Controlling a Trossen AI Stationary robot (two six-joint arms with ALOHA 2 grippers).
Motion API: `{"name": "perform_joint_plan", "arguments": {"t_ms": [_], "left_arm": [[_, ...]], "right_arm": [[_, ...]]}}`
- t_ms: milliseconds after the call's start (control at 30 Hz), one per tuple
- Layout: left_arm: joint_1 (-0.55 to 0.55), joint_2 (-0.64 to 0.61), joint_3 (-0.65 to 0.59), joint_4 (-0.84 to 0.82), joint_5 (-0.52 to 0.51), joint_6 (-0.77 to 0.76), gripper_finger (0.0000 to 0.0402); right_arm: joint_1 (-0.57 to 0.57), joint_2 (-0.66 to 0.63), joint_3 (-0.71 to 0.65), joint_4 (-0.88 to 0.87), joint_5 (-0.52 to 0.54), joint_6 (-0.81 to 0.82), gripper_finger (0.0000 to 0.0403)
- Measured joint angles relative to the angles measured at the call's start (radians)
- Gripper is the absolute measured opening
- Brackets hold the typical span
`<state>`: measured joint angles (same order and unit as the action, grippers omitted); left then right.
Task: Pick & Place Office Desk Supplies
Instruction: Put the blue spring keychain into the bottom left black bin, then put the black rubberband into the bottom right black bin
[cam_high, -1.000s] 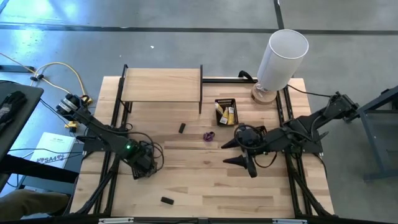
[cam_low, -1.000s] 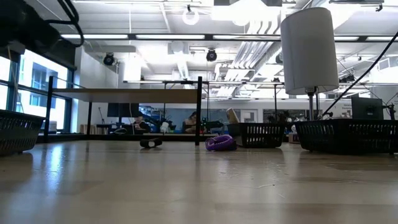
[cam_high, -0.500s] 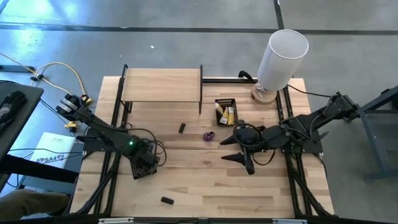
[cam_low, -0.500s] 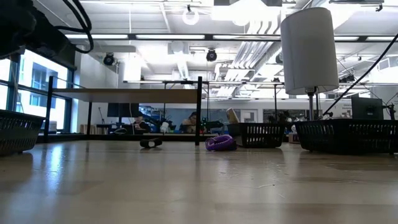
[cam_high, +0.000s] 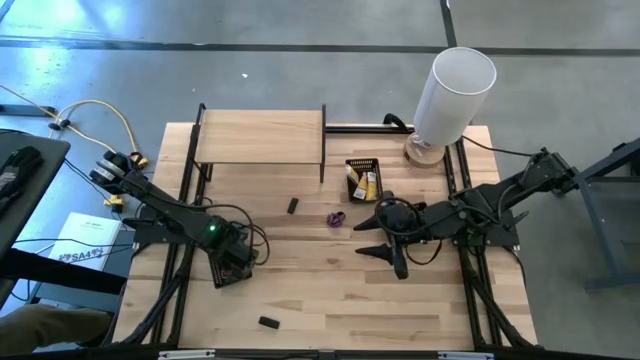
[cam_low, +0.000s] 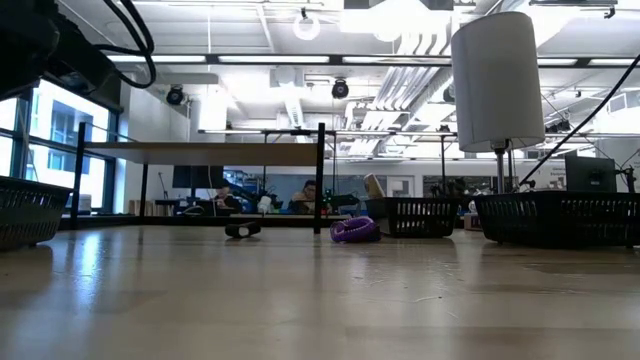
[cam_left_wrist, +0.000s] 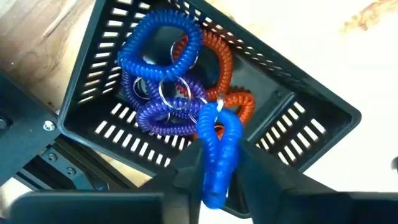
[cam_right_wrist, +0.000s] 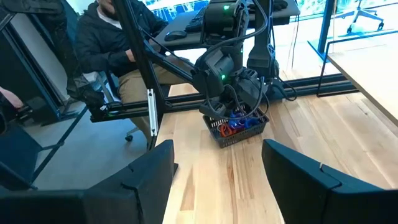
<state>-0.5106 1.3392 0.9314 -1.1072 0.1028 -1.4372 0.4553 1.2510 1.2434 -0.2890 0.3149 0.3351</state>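
Note:
My left gripper (cam_left_wrist: 216, 183) hangs over a black mesh tray (cam_left_wrist: 99, 68) at the table's left, shut on a blue coiled loop (cam_left_wrist: 214, 149). In the tray lie another blue loop (cam_left_wrist: 163, 43), a red one (cam_left_wrist: 224, 68) and a purple one (cam_left_wrist: 163, 112). A purple loop (cam_high: 336, 218) and a small black block (cam_high: 293, 205) lie on the table's middle. Another black block (cam_high: 267, 322) lies near the front edge. My right gripper (cam_high: 375, 240) stands open above the table, right of the purple loop, pointing toward the left arm. My left gripper pinches the blue coiled loop between its two fingers (cam_left_wrist: 189, 173), which point down from above. The loop hangs below them over the tray, its metal ring (cam_left_wrist: 217, 111) at the low end just above the other loops. Whether it touches them, I cannot tell.
A small black tray with yellow packets (cam_high: 363, 178) stands at the back middle, beside a low wooden shelf (cam_high: 260, 137). A tall white cylinder (cam_high: 455, 90) stands at the back right. A person (cam_right_wrist: 118, 37) sits beyond the table's left side.

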Motion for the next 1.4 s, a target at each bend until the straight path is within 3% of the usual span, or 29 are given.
{"name": "perform_joint_plan", "arguments": {"t_ms": [267,533,733,933,1067,1400], "left_arm": [[0.004,-0.001,0.0,-0.007,0.005,-0.03,0.0176],[0.006,-0.065,0.021,-0.046,-0.057,-0.046,0.0184],[0.007,-0.191,0.061,-0.002,-0.326,-0.042,0.0184],[0.017,-0.306,0.064,0.268,-0.594,0.192,0.0184],[0.087,-0.326,0.064,0.353,-0.607,0.33,0.0184],[0.369,-0.255,0.064,0.367,-0.606,0.433,0.0184]], "right_arm": [[0.0,0.0,0.0,0.0,-0.003,0.0,0.0232],[0.0,0.0,0.0,0.0,-0.004,0.0,0.0232],[0.0,0.0,0.0,0.0,-0.004,0.0,0.0232],[0.0,0.0,0.0,-0.003,-0.004,0.005,0.0232],[0.0,0.0,0.0,-0.019,-0.004,0.024,0.0232],[0.0,0.0,0.0,-0.06,-0.004,0.132,0.0232]]}}
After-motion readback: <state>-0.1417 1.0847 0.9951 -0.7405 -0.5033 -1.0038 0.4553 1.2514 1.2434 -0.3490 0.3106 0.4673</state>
